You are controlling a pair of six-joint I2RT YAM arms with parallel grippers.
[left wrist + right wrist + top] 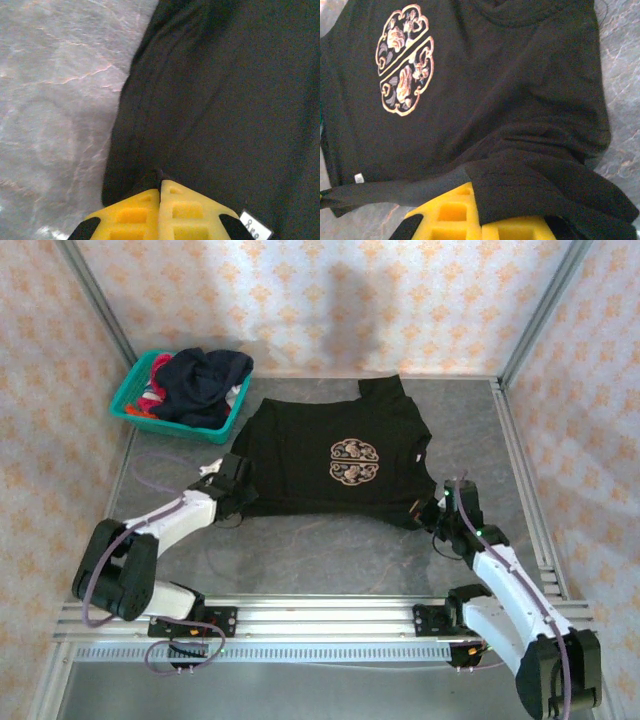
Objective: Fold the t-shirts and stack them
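At the far left corner of the grey marbled tabletop (330,550), a teal plastic basket (127,395) holds a dark navy t-shirt (205,380). Just beside it the black t-shirt with a tan chest emblem (300,455) lies flat, bare surface open in front. The left gripper (243,498), arm stretched low, pinches its near left corner; the right gripper (428,512) clamps the bunched near right corner.

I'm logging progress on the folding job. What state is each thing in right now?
black t-shirt: spread flat, emblem up, not yet folded.
navy t-shirt: crumpled in the teal basket, unfolded.
red-pink t-shirt: bunched in the basket beside the navy one.
left end effector: shut on the black t-shirt's edge.
right end effector: shut on the black t-shirt, cloth draped over it.
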